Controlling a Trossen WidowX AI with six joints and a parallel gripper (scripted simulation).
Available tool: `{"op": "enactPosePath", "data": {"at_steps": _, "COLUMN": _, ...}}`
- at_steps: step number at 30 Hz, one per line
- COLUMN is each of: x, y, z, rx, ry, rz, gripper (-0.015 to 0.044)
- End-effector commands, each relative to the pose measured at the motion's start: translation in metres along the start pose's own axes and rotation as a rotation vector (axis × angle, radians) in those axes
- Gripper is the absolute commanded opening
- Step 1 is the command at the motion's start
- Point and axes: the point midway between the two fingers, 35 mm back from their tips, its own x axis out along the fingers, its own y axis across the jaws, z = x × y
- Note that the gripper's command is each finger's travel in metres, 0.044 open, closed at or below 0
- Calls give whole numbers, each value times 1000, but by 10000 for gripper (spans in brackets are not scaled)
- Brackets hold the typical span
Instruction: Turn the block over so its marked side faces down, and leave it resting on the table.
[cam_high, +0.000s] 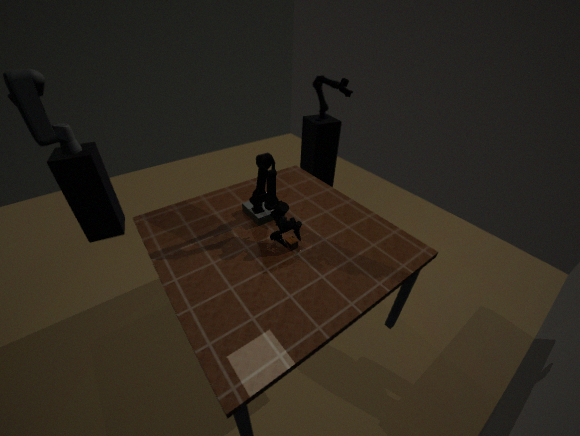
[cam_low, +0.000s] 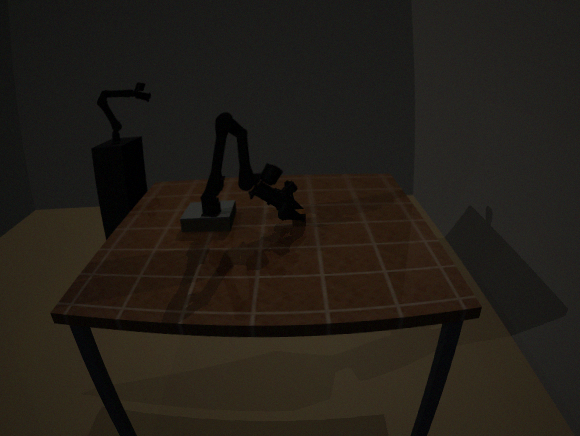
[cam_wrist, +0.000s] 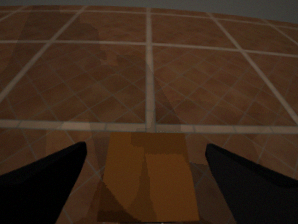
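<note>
The orange block (cam_high: 290, 239) (cam_wrist: 150, 182) is at the tiled table top (cam_high: 325, 300) (cam_low: 350, 290) (cam_wrist: 200, 90). The wrist view shows a plain orange face with shadows on it and no dark square. In the top view its front side looks dark; whether that is the mark or shade cannot be told. My gripper (cam_high: 294, 243) (cam_low: 303, 213) (cam_wrist: 147, 148) is open and low over the table, with one finger on each side of the block and gaps between. In the exterior view the block cannot be made out against the dark fingers. Its underside is hidden.
My arm's base stands on a grey plinth (cam_high: 256, 215) (cam_low: 207, 220) behind the gripper. A pale square (cam_high: 261, 361) shows at the table's near corner. Two other arms stand on dark pedestals (cam_high: 90, 195) (cam_high: 320, 145) beyond the table. Shadows darken the scene.
</note>
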Motion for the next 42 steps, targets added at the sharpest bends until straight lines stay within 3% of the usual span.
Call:
{"op": "enactPosePath", "data": {"at_steps": 1, "x": 4, "y": 0, "z": 14, "rx": 1, "ry": 93, "rz": -1, "gripper": 440}}
{"op": "enactPosePath", "data": {"at_steps": 13, "x": -62, "y": 0, "z": 49, "rx": 1, "ry": 457, "rz": -1, "gripper": 440}}
{"op": "enactPosePath", "data": {"at_steps": 27, "x": -61, "y": 0, "z": 51, "rx": 1, "ry": 479, "rz": -1, "gripper": 440}}
{"op": "enactPosePath", "data": {"at_steps": 42, "x": -45, "y": 2, "z": 87, "rx": 1, "ry": 966, "rz": -1, "gripper": 440}}
